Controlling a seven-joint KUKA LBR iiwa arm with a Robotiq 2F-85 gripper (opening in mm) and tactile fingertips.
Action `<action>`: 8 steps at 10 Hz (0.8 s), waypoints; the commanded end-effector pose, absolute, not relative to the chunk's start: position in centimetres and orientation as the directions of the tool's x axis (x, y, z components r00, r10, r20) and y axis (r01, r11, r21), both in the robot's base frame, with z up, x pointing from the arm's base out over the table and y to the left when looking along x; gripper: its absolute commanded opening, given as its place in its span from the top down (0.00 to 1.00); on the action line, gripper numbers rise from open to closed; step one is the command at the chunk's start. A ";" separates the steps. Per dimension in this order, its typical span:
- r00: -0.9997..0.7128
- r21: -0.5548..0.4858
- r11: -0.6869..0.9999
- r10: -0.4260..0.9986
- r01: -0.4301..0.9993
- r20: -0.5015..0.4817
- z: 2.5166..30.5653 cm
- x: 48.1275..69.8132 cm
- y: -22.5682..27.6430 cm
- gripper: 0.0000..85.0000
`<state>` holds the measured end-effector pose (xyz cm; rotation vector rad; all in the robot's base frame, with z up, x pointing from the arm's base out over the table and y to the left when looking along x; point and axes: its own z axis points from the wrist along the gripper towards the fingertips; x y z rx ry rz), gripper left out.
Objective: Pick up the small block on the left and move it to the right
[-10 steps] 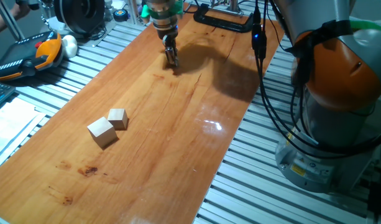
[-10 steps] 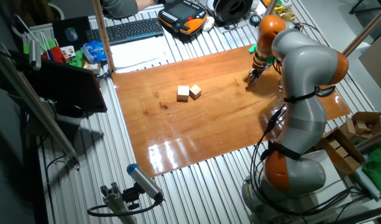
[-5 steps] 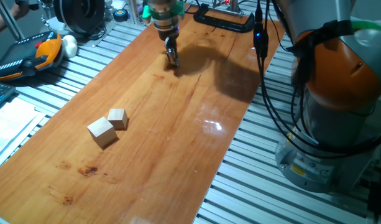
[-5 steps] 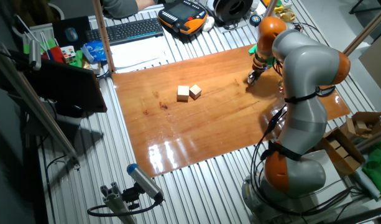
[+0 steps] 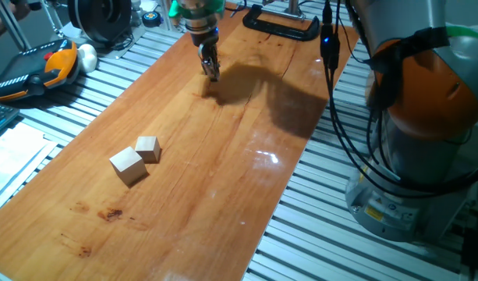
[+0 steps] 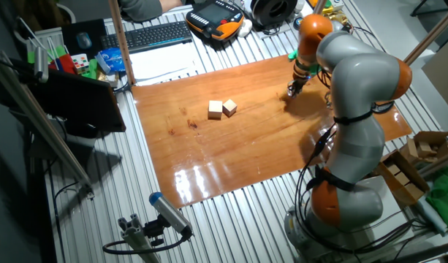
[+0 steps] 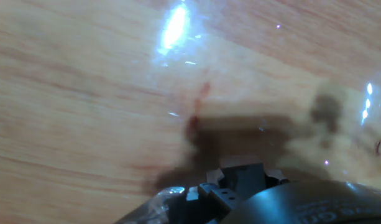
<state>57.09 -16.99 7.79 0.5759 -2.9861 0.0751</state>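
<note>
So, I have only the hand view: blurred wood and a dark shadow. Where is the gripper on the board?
Observer: The gripper is at the end of the wooden board that has a black clamp on it.
Operator: Are any blocks near it?
Observer: No. Two pale cubes, a larger cube and a smaller cube, lie close together, well apart from the gripper.
Operator: Do the jaws hold the small block?
Observer: I cannot tell. The jaws look close together, and no third block shows in any view.
</note>
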 end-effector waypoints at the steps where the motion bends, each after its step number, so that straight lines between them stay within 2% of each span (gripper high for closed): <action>1: -0.931 -0.040 0.935 -0.347 -0.353 0.112 8.3 56.7 -14.7 0.99; 8: -0.979 -0.091 0.981 -0.159 -0.172 0.130 11.8 54.3 -6.0 0.99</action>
